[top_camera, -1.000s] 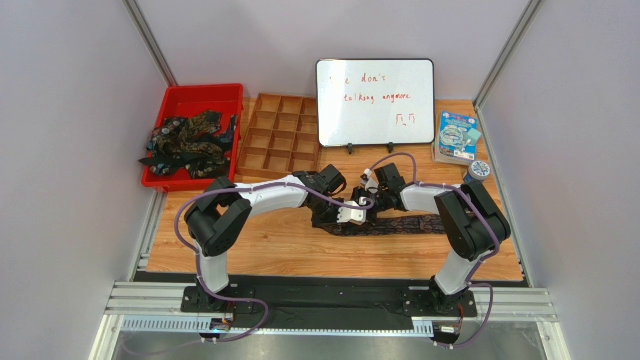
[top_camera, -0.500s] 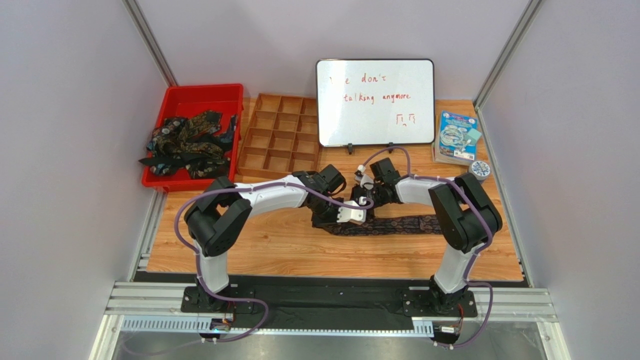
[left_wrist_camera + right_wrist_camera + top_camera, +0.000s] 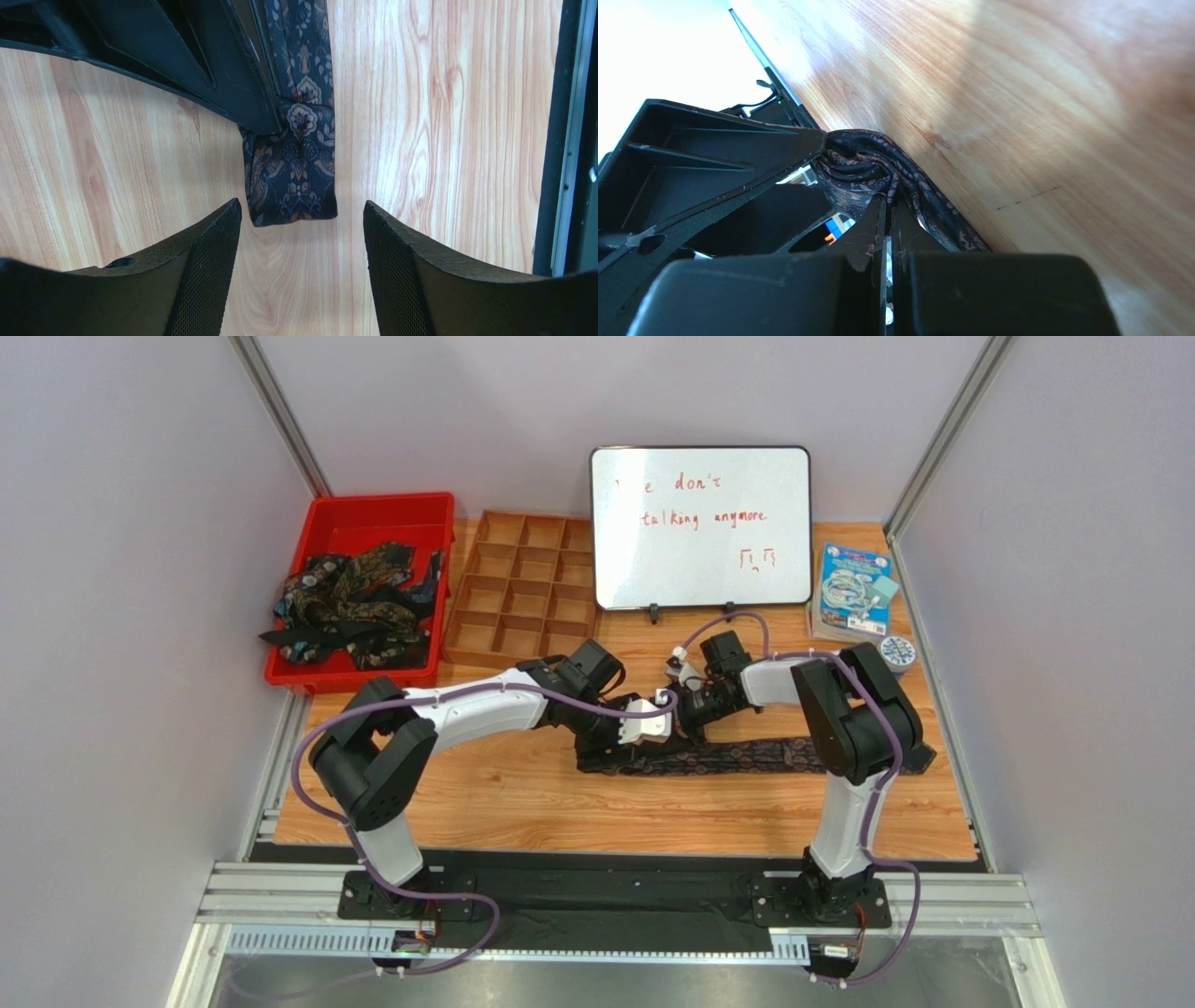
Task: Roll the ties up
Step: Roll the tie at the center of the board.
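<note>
One dark paisley tie [image 3: 758,755] lies flat across the wooden table in front of the whiteboard. Its left end [image 3: 295,178] is folded over on itself. My left gripper [image 3: 302,210] hovers over that end, open, one finger [image 3: 203,273] on either side and nothing between them. My right gripper [image 3: 888,201] is shut, its tips pinching a bunched fold of the tie [image 3: 861,168] just behind the left gripper [image 3: 641,727]. In the top view the right gripper [image 3: 687,709] meets the left one over the tie's left part. More ties [image 3: 351,602] are heaped in the red bin.
The red bin [image 3: 421,511] stands at the back left, next to a wooden divided tray [image 3: 522,595]. A whiteboard [image 3: 700,525] stands upright at the back centre. A blue packet [image 3: 853,591] and a small round tin [image 3: 894,654] sit at the back right.
My left gripper has opened and let go of the tie's end. My right gripper has shut on the fabric. Both arms shifted slightly leftward, uncovering more of the tie's right part.
</note>
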`<state>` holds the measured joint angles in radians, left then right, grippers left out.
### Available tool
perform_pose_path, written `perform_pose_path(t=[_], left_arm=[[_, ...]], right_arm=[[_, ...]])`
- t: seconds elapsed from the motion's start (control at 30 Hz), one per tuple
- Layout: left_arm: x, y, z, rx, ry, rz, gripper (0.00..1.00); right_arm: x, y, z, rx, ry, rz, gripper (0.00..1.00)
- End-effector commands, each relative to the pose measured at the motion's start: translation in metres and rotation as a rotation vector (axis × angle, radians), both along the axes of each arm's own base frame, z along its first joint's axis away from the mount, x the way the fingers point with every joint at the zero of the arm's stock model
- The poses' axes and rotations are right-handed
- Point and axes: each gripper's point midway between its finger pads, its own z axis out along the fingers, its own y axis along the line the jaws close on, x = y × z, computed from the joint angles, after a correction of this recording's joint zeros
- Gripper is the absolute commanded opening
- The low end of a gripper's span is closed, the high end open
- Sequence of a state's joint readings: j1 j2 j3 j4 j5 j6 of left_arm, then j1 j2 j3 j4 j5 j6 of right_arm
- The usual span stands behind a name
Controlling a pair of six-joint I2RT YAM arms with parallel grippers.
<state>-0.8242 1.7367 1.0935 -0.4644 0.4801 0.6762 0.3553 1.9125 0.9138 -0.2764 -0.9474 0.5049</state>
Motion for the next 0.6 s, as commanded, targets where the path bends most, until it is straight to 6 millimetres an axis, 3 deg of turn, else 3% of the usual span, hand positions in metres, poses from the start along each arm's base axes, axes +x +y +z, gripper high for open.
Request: perform_pose_path(t=[0.0, 0.2, 0.33, 0.57], left_arm=[[0.004, -0.026, 0.019, -0.161, -0.008, 0.027, 0.73], [0.017, -0.036, 0.011, -0.216, -0.044, 0.090, 0.73], [0.010, -0.034, -0.002, -0.240, 0.010, 0.151, 0.73], [0.007, -0.041, -0.004, -0.327, 0.006, 0.171, 0.67]], right_arm=[[0.001, -0.017, -0.029, -0.086, -0.015, -0.003, 0.00], [-0.001, -0.023, -0.036, -0.100, -0.019, -0.006, 0.00], [-0.002, -0.030, -0.042, -0.119, -0.023, -0.009, 0.00], [0.000, -0.036, -0.049, -0.144, -0.037, -0.015, 0.00]])
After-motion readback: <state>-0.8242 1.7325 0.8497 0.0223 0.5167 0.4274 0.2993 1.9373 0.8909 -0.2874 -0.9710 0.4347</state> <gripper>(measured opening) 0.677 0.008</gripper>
